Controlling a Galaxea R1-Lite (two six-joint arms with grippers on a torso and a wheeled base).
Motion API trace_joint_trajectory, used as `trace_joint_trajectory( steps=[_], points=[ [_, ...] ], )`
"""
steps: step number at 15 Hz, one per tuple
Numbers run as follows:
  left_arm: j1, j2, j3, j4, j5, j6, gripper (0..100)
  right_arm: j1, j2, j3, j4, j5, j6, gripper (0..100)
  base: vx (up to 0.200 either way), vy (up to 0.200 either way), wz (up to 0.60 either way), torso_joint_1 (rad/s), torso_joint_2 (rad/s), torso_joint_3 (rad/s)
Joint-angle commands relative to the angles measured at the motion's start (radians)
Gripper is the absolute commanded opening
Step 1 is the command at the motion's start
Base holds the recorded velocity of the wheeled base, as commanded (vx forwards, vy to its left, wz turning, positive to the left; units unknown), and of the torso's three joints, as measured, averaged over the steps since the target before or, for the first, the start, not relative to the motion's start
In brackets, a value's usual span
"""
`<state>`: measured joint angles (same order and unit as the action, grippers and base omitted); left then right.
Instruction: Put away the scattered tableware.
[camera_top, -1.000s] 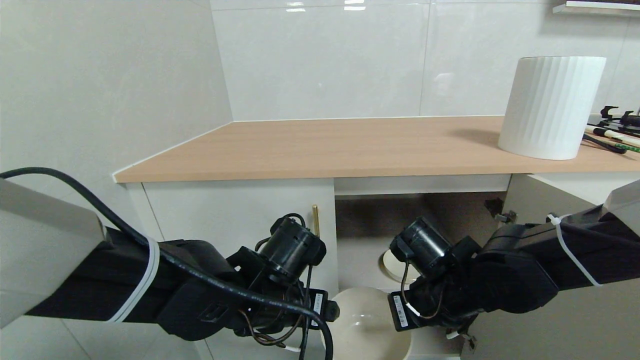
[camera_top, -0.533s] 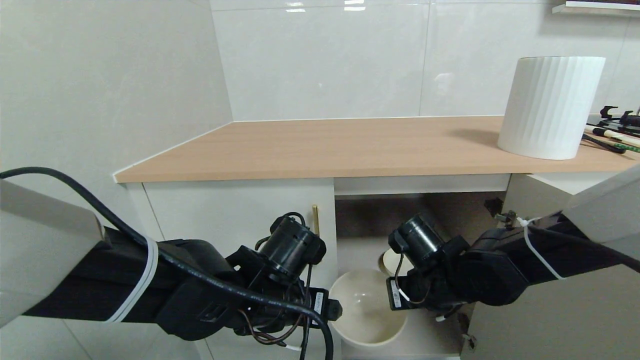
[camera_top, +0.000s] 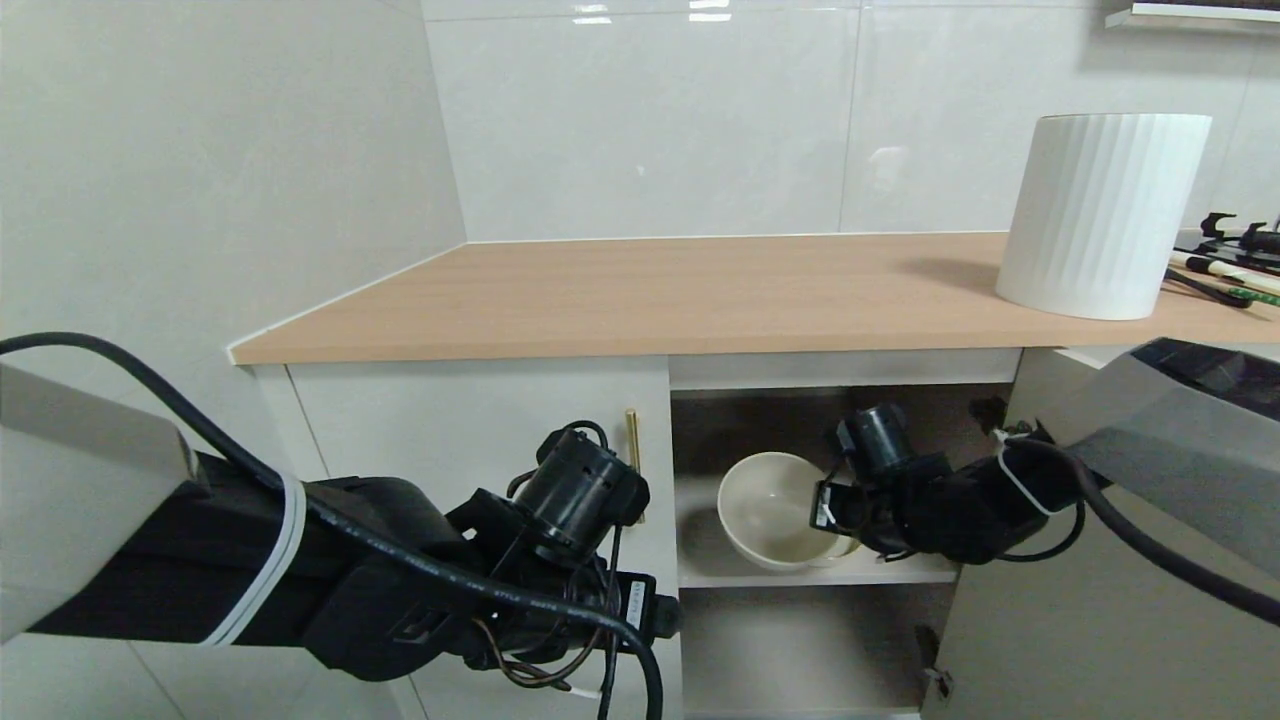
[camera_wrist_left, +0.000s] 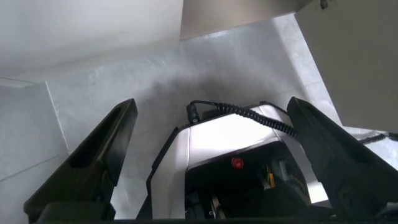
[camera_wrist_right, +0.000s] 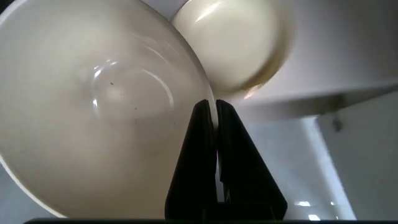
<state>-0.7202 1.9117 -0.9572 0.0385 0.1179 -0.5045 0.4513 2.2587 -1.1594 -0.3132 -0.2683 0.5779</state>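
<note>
A cream bowl (camera_top: 768, 508) is held tilted inside the open cabinet under the counter, just over the middle shelf (camera_top: 800, 577). I cannot tell whether it touches the shelf. My right gripper (camera_top: 828, 506) is shut on the bowl's right rim. In the right wrist view both fingers (camera_wrist_right: 200, 134) pinch the rim of the bowl (camera_wrist_right: 106, 106), and a second cream dish (camera_wrist_right: 233, 43) sits on the shelf close behind it. My left gripper (camera_wrist_left: 211, 109) hangs low in front of the closed left door, open, with nothing between its fingers.
The wooden counter (camera_top: 650, 290) carries a white ribbed canister (camera_top: 1100, 215) and some utensils (camera_top: 1225, 272) at the far right. The cabinet's right door (camera_top: 1100, 620) stands swung open. The left door has a brass handle (camera_top: 631, 440).
My right arm has carried the bowl forward into the cabinet at about the same height. The left arm has stayed put.
</note>
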Motion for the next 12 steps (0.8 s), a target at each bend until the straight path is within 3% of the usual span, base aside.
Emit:
trace_joint_trajectory(
  steps=[1,8,12],
  points=[
    [-0.001,-0.002,0.000,0.000,0.000,0.000,100,-0.059,0.082,-0.063,-0.001,-0.002,-0.001,0,0.000,0.000,0.00,0.000,0.00,0.000],
    [-0.001,-0.002,0.000,-0.002,0.000,0.000,100,-0.140,0.196,-0.220,0.069,-0.006,-0.007,0,0.000,0.000,0.00,0.000,0.00,0.000],
    [-0.001,-0.002,0.000,-0.002,0.000,-0.002,100,-0.146,0.219,-0.238,0.083,-0.006,-0.010,0,0.000,0.000,0.00,0.000,0.00,0.000]
  ],
)
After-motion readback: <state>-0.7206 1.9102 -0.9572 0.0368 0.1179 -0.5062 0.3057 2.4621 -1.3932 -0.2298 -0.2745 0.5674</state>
